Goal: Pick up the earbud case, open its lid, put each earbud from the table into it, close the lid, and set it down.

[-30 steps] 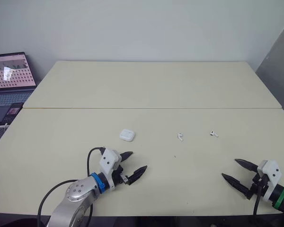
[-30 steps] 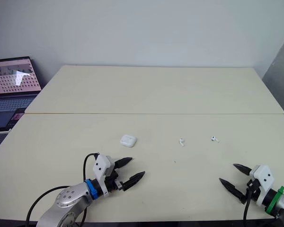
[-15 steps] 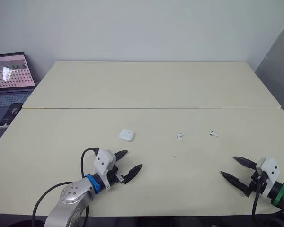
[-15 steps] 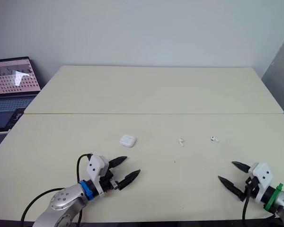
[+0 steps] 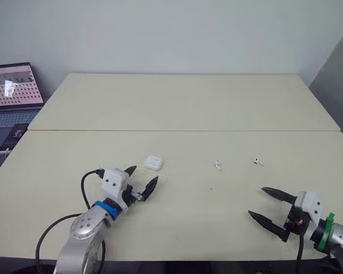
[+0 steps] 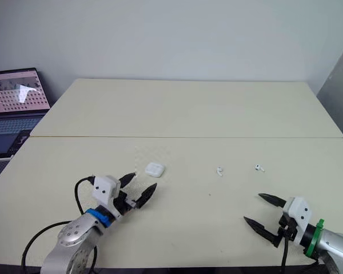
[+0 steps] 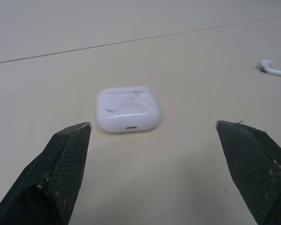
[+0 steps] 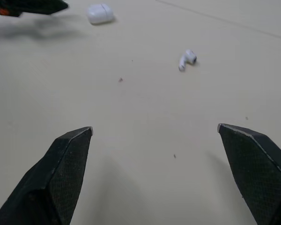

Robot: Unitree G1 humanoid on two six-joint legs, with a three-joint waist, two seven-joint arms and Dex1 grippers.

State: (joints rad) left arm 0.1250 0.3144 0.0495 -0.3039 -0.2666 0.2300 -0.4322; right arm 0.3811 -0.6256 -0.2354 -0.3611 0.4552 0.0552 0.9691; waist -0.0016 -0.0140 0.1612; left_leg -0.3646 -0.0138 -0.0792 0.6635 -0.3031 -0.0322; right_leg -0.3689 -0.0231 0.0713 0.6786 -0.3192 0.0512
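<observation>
The white case lies shut on the table, left of the middle and about halfway back from the near edge. The left gripper is wide open just in front of it, not touching. One earbud lies right of the case, and the other earbud lies further right. The right gripper is wide open too, by the near right corner, holding nothing.

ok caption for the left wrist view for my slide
Open left end effector facing the closed earbud case, not yet touching it, one earbud lying nearby.
</observation>
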